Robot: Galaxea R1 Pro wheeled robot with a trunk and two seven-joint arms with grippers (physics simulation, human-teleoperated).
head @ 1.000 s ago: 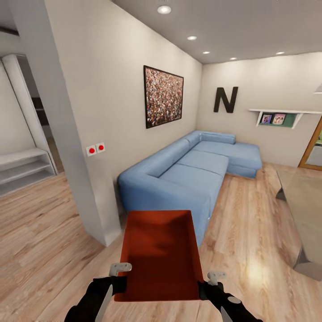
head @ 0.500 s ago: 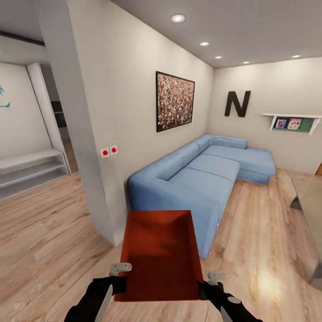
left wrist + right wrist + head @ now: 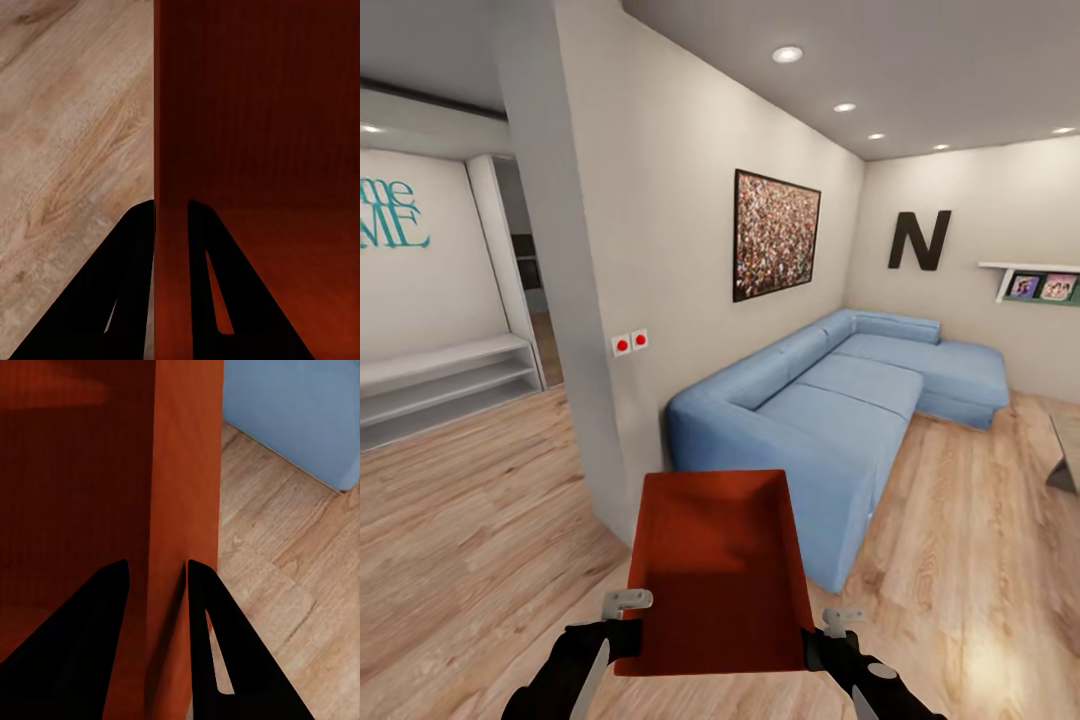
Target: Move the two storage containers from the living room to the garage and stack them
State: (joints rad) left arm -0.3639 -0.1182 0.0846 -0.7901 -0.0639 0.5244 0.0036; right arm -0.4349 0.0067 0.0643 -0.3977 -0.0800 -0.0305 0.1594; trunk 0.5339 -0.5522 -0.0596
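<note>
1. Left tool [image 3: 622,612] clenched on the container's [image 3: 718,565] left wall; the left wrist view has a finger [image 3: 127,300] on each side of it.
2. Right tool [image 3: 830,628] clenched on the right wall, same pinch.
3. Container: open top up, held level in the air between the tools, above the wood floor [image 3: 470,530], near the sofa's [image 3: 830,420] front corner.
4. Beyond: wall end with red switches [image 3: 630,342], picture [image 3: 775,235], letter N [image 3: 920,240].
5. Step, as judged: carrying the first box out of the living room. Next: drive to the garage, keeping both grips tight and box level.
</note>
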